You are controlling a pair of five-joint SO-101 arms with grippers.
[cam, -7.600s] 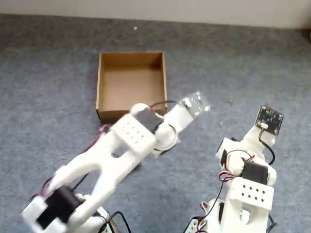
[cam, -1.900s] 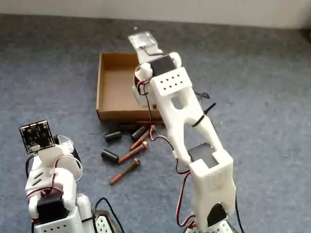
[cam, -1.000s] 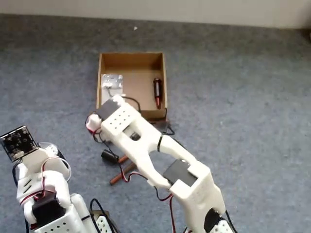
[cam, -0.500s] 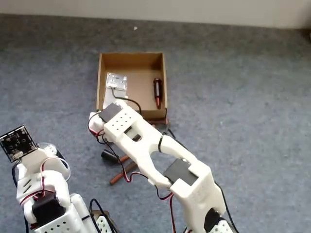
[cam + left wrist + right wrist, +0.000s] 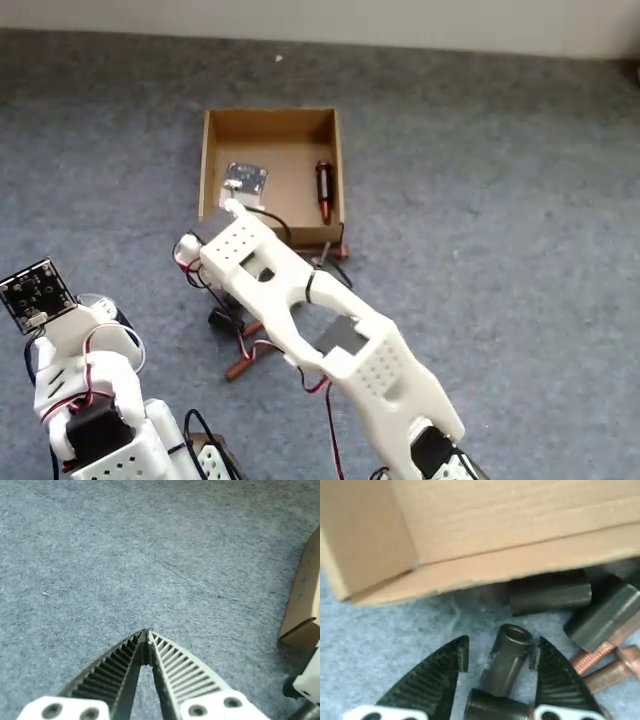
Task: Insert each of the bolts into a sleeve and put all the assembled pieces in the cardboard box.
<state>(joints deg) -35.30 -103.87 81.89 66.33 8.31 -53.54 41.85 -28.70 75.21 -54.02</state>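
Left wrist view first: the left gripper is pressed together above the grey carpet, back near the arms' bases. Farther out, the right gripper is spread with a finger on each side of a leaning dark sleeve, not yet pinching it. Just beyond lie two more sleeves and copper bolts, crowded against the cardboard box wall. Closing here could go wrong, I judge: the tilted sleeve may squirt out or roll (its round side offers little hold), or a finger may knock its neighbours. Inside the box, one assembled piece lies along the right wall.
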